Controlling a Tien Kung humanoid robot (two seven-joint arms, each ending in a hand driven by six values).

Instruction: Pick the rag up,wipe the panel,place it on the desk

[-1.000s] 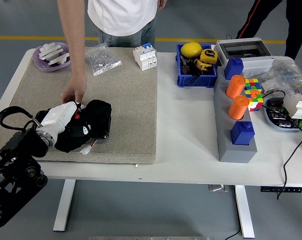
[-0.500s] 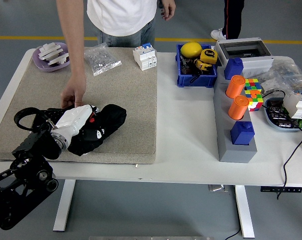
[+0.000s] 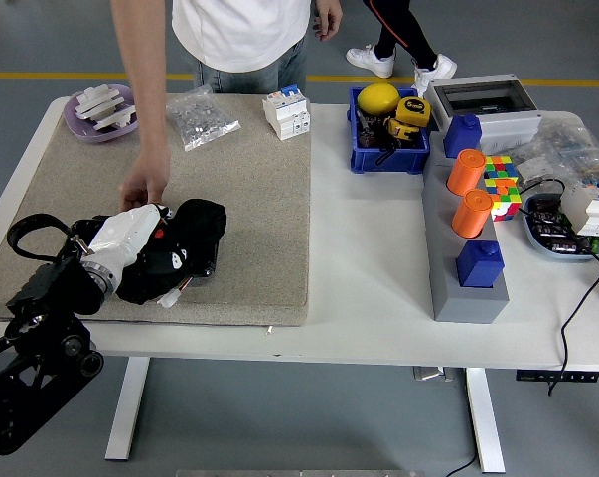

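Rag (image 3: 185, 250), black, sits bunched on the beige panel (image 3: 249, 189) with the left robot hand (image 3: 130, 238) grasping it; a person's hand (image 3: 143, 189) touches the rag's far edge.

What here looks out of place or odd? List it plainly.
A person's hand rests on the beige mat, touching the far edge of the black rag while the robot's left hand presses on that rag. A small screw-like bit lies loose on the white table by the mat's near edge.
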